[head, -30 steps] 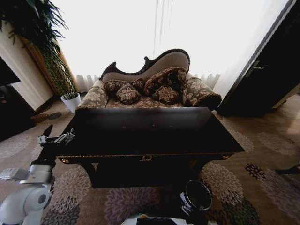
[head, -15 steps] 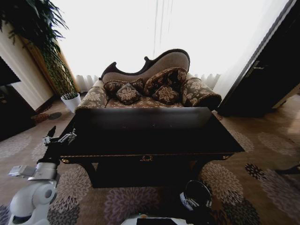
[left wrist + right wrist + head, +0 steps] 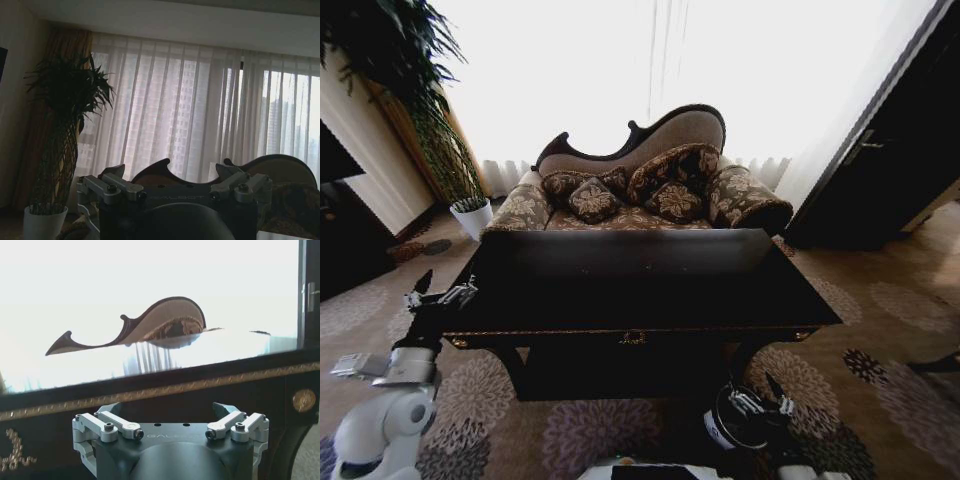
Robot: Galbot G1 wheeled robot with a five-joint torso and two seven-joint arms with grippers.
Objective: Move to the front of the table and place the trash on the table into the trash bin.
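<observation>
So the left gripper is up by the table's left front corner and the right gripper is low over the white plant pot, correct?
Not quite. In the head view the right gripper is low over the black trash bin, not the plant pot, which stands far off beside the sofa. The left gripper is by the table's left front corner.

A large black glossy wooden surface [image 3: 640,285] stands before the patterned sofa [image 3: 640,195]; a small round black bin [image 3: 740,420] sits on the floor at its front right.
</observation>
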